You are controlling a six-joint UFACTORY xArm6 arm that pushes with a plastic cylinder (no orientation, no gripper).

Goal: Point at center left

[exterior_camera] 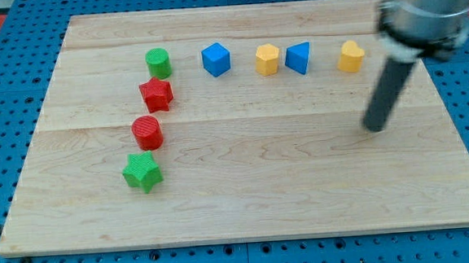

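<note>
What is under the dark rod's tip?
Bare wooden board lies under my tip, no block. The nearest, a yellow block, sits towards the view's top. The exact contact spot is covered.

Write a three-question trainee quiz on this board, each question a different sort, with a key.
1. True or false: my tip touches the yellow block at the row's right end.
2. Multiple choice: which block lies nearest the view's bottom? A) green cylinder B) red star C) green star
3. Fill in: between the blue cube and the blue triangular block sits a ____ block.

Key
1. False: it stands apart, below and right of that block.
2. C
3. yellow
</note>
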